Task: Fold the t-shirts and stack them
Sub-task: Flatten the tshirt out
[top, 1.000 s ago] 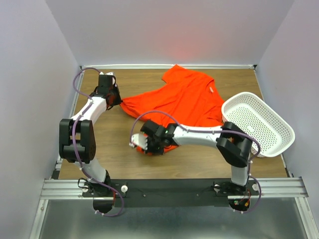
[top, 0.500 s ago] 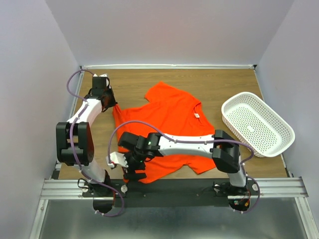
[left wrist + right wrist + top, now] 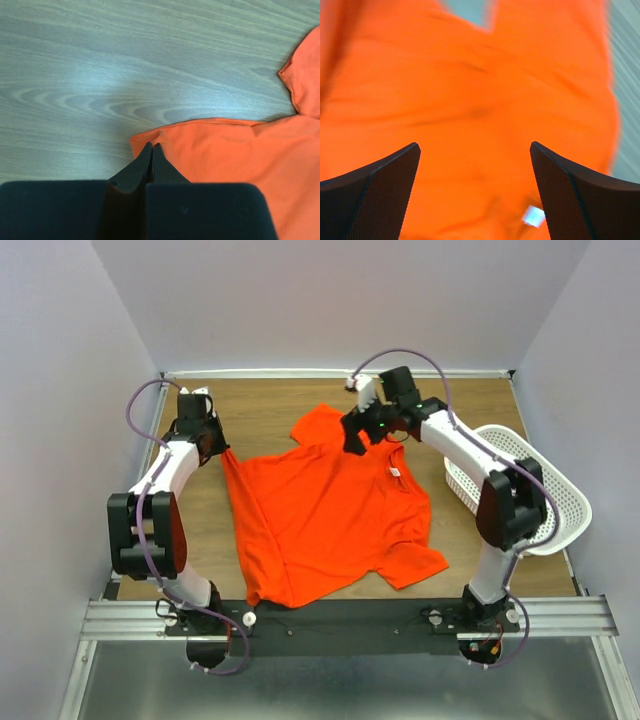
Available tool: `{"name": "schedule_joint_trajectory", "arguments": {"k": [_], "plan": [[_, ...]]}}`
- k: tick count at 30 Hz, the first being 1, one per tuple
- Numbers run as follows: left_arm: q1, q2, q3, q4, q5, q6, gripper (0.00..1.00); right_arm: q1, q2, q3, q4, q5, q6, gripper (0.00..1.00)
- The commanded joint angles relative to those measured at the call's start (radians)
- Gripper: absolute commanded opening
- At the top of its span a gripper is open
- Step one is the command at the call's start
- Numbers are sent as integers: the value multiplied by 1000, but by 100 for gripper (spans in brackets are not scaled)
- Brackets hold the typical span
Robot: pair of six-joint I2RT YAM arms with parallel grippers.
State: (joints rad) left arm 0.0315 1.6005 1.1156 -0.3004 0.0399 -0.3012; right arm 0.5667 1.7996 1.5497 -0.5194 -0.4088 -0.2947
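One bright orange t-shirt [image 3: 320, 515] lies spread over the middle of the wooden table, its white collar label [image 3: 394, 472] facing up. My left gripper [image 3: 215, 445] is at the shirt's far-left corner, shut on the cloth edge. In the left wrist view the fingers [image 3: 145, 162] pinch the t-shirt [image 3: 235, 150] at its hem. My right gripper [image 3: 352, 438] hovers over the shirt's far part near the collar, open. In the right wrist view the gripper [image 3: 474, 146] holds nothing, with orange cloth [image 3: 470, 90] and the label [image 3: 534, 216] below.
A white perforated basket [image 3: 545, 490] stands at the right edge of the table, partly behind my right arm. Bare wood [image 3: 270, 405] shows along the far side and to the left of the shirt. Walls close in on three sides.
My right gripper opened, let go of the shirt's near-left part and swung to the far side above the collar. The shirt now lies spread flatter. The left gripper kept its hold.
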Motion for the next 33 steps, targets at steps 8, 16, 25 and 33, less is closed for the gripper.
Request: {"name": "schedule_joint_trajectory", "arguments": {"k": [8,16,25,33], "plan": [[4,-111,-56,50,67,65,0,-307,374,206,16,74,143,92],[4,-145,-88,64,91,73,0,-329,449,262,13,129,163,89],[4,-142,-89,60,75,77,0,-344,475,247,9,107,167,77],[4,-140,-91,55,64,79,0,-378,449,213,7,97,163,39]]}}
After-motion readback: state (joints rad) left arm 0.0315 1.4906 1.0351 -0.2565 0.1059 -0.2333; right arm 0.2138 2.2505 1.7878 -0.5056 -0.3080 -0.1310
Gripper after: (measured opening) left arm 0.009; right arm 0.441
